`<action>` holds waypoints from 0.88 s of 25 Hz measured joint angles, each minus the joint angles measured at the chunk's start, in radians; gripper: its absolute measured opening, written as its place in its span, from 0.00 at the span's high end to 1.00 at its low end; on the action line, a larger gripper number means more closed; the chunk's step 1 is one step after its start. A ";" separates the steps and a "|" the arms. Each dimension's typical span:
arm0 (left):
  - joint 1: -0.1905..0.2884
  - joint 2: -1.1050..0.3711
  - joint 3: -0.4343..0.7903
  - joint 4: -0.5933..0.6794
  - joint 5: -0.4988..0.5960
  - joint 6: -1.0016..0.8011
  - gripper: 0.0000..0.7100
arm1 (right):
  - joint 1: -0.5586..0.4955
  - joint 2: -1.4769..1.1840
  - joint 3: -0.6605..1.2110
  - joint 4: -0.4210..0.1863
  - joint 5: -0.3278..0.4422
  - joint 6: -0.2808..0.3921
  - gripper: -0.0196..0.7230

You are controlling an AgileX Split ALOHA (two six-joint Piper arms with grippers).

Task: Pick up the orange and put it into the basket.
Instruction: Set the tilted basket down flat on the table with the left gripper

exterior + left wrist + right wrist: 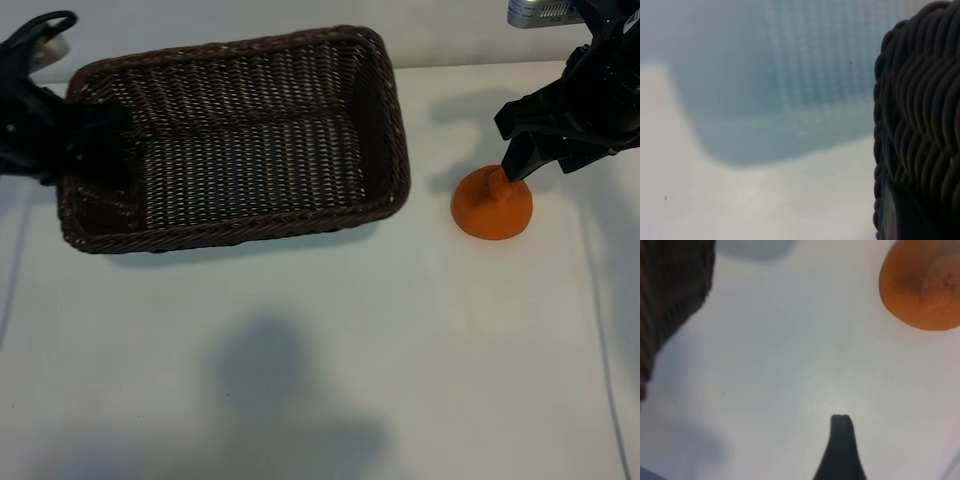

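Note:
The orange [491,206] lies on the white table right of the basket, its knobby bump up; the right wrist view shows the orange [920,285] too. My right gripper [516,148] hangs open just behind and above it, one fingertip by the bump, nothing between the fingers. Only one dark finger [841,445] shows in its wrist view. The dark brown woven basket [395,150] hangs above the table at the left centre and is empty. My left gripper [88,140] is shut on its left rim; the left wrist view shows the braided rim of the basket [920,125] against a finger [890,217].
White table [320,360] stretches in front of the basket and the orange, with a soft shadow at the front centre. A corner of the basket [667,295] shows in the right wrist view, apart from the orange.

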 joint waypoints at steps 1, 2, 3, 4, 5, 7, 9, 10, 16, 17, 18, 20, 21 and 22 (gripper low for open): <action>-0.013 0.017 -0.012 0.003 0.002 -0.001 0.80 | 0.000 0.000 0.000 0.000 0.000 0.000 0.25; -0.030 0.033 -0.026 0.006 0.006 -0.006 0.80 | 0.000 0.000 0.000 0.000 0.000 0.000 0.25; -0.048 0.048 -0.038 0.011 0.008 -0.012 0.80 | 0.000 0.000 0.000 0.000 0.000 0.000 0.25; -0.065 0.064 -0.048 0.022 0.008 -0.023 0.80 | 0.000 0.000 0.000 0.000 0.000 0.000 0.25; -0.078 0.079 -0.058 0.030 0.008 -0.035 0.80 | 0.000 0.000 0.000 0.000 0.000 0.000 0.25; -0.101 0.104 -0.074 0.043 0.006 -0.053 0.80 | 0.000 0.000 0.000 0.000 0.000 0.000 0.25; -0.117 0.125 -0.083 0.046 -0.004 -0.060 0.80 | 0.000 0.000 0.000 0.000 0.000 0.000 0.25; -0.125 0.134 -0.084 0.046 -0.015 -0.063 0.80 | 0.000 0.000 0.000 0.000 0.000 0.000 0.25; -0.147 0.190 -0.086 0.041 -0.037 -0.065 0.80 | 0.000 0.000 0.000 0.000 0.001 0.000 0.25; -0.148 0.200 -0.087 0.040 -0.038 -0.066 0.80 | 0.000 0.000 0.000 0.000 0.001 0.000 0.25; -0.149 0.208 -0.087 0.040 -0.039 -0.067 0.80 | 0.000 0.000 0.000 0.000 0.001 0.000 0.25; -0.156 0.221 -0.087 0.041 -0.044 -0.068 0.80 | 0.000 0.000 -0.001 0.000 0.001 0.000 0.25; -0.161 0.225 -0.087 0.042 -0.046 -0.068 0.80 | 0.000 0.000 -0.001 0.000 0.001 0.000 0.25; -0.165 0.227 -0.087 0.043 -0.049 -0.068 0.80 | 0.000 0.000 -0.001 0.000 0.001 0.000 0.25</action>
